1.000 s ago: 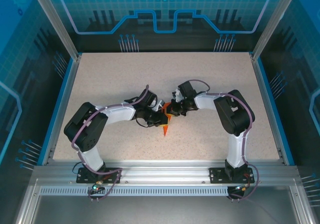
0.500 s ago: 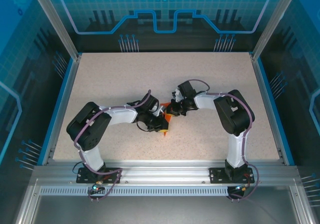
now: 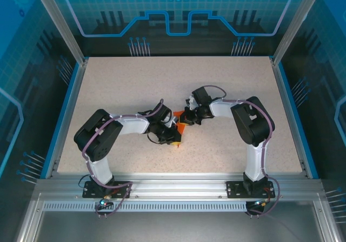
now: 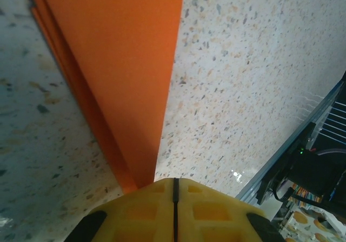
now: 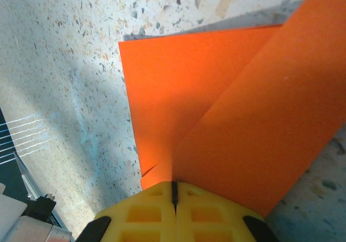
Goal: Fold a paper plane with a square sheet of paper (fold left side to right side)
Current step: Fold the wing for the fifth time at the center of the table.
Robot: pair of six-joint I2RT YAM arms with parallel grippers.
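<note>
Down at the middle of the speckled table (image 3: pixel 227 90), both arms bend inward and their wrists come nose to nose, the left arm reaching in from the left, the right one from the right. Between them lies the orange sheet of paper (image 5: pixel 162 90), flat on the tabletop and folded over on itself into a smaller, layered shape. From overhead, just slivers of orange peek out around the two wrists.

Over to the right wrist camera: the right gripper (image 5: pixel 174 188) is clamped tight, yellow fingertips pressed together with only a thin dark seam between them. Its tips sit right on the paper's edge, where a diagonal flap overlaps a lower layer and the fold line runs straight to the seam. A corner of that lower layer points away toward the upper left. Whether paper is nipped between the pads or just pinned beneath them, I cannot tell.

Now the left wrist camera: the left gripper (image 4: pixel 174 185) is closed up too, pads meeting on a hairline. A long narrow orange strip, several layers stacked along its left edge, tapers down to the fingertips and touches them just left of the seam. Pinched or pressed, again I cannot say. Bare table lies on either side.
</note>
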